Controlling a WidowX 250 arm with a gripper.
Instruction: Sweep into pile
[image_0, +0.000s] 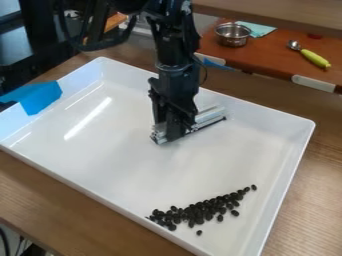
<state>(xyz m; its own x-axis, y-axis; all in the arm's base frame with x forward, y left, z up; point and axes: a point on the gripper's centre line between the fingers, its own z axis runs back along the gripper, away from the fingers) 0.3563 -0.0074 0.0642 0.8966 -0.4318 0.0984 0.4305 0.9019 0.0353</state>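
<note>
The black gripper (171, 131) hangs pointing down over the upper middle of the white tray (113, 155), shut on a pale, bar-like sweeping tool (210, 116). The tool has a dark lower edge and runs at a slant, with its right end higher in the view; the gripper hides part of it. Many small black beans (199, 212) lie in a slanting band near the tray's front edge, well apart from the tool. A few beans sit loose at the band's right end and just in front of it.
High tray walls surround the work, with blue tape (41, 96) over the left rim. Behind the tray, a reddish-brown board (270, 52) holds a metal bowl (233, 35), a teal cloth (258, 29) and a spoon with a yellow-green handle (314, 58).
</note>
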